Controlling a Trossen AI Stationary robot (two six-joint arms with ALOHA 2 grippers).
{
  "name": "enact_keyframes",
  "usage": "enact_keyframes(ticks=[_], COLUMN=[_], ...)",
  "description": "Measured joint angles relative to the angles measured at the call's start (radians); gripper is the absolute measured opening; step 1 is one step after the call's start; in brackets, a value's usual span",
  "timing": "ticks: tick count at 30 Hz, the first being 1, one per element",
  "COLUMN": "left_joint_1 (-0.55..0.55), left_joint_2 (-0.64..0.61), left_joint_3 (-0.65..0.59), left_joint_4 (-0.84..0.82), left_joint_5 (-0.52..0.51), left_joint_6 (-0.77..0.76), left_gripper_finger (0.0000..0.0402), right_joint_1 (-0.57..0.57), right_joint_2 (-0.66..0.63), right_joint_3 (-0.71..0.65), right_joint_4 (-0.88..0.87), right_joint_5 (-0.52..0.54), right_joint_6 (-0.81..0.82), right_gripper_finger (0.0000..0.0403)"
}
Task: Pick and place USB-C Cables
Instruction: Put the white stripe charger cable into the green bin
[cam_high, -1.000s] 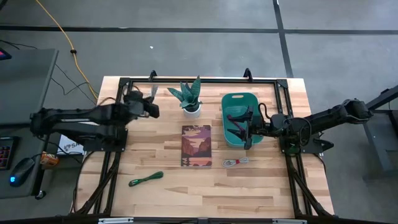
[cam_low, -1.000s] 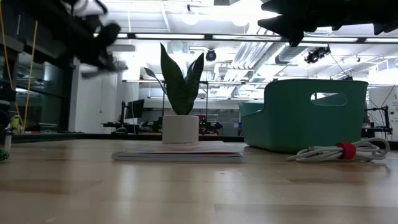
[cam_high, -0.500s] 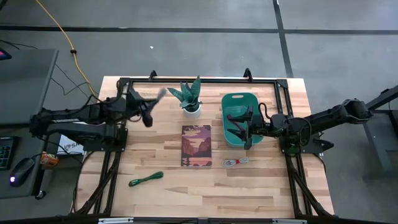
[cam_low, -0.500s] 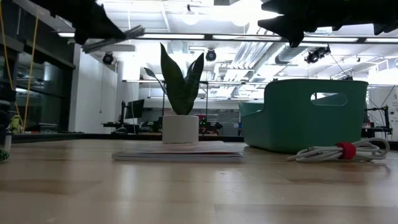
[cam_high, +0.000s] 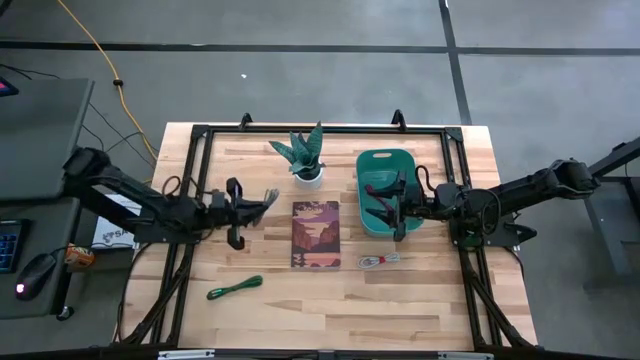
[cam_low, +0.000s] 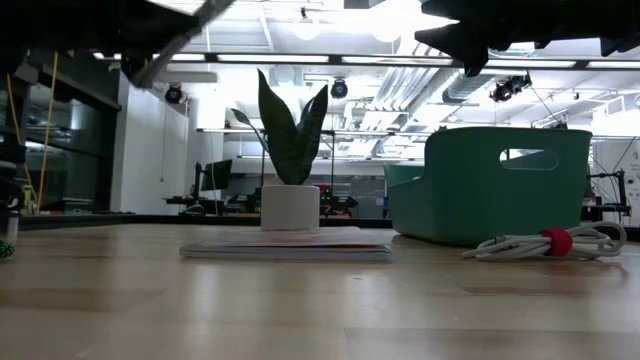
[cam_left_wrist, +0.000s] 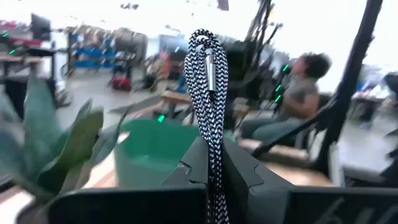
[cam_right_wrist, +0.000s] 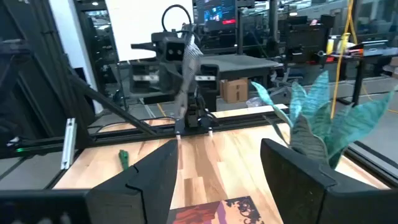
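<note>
My left gripper (cam_high: 250, 203) hangs above the table left of the book and is shut on a black-and-white braided cable (cam_left_wrist: 208, 74). The cable's free end (cam_high: 268, 197) sticks out past the fingertips toward the table's right. My right gripper (cam_high: 378, 203) is open and empty above the teal bin (cam_high: 380, 156). A green coiled cable (cam_high: 235, 288) lies on the table near the front left. A white cable with a red tie (cam_high: 380, 260) lies on the table in front of the bin. My left gripper pinches the bundled braided cable (cam_left_wrist: 214, 155) between its two fingers (cam_left_wrist: 186, 171). Several strands run along the fingers, and the looped end with a silver plug (cam_left_wrist: 210, 68) stands out beyond the fingertips. The cable is lifted clear of the table.
A book (cam_high: 316, 233) lies flat at the table's middle. A potted plant (cam_high: 305, 158) stands behind it, left of the bin. A black frame runs along the table's far and side edges. Bare wood lies along the near edge.
My left gripper has swung from the far left part of the table toward the near edge and a little to the right, toward the book. It has turned as it went, still shut on the braided cable, whose free end now points right.
</note>
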Motion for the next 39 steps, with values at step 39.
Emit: enact_keyframes(ticks=[39], left_joint_1=[0.032], left_joint_2=[0.538], left_joint_3=[0.332], left_joint_4=[0.155], left_joint_5=[0.128], left_joint_6=[0.016], left_gripper_finger=[0.0], right_joint_1=[0.001], right_joint_2=[0.647], right_joint_3=[0.446], right_joint_4=[0.296], right_joint_5=[-0.244], right_joint_6=[0.008], right_gripper_finger=[0.022])
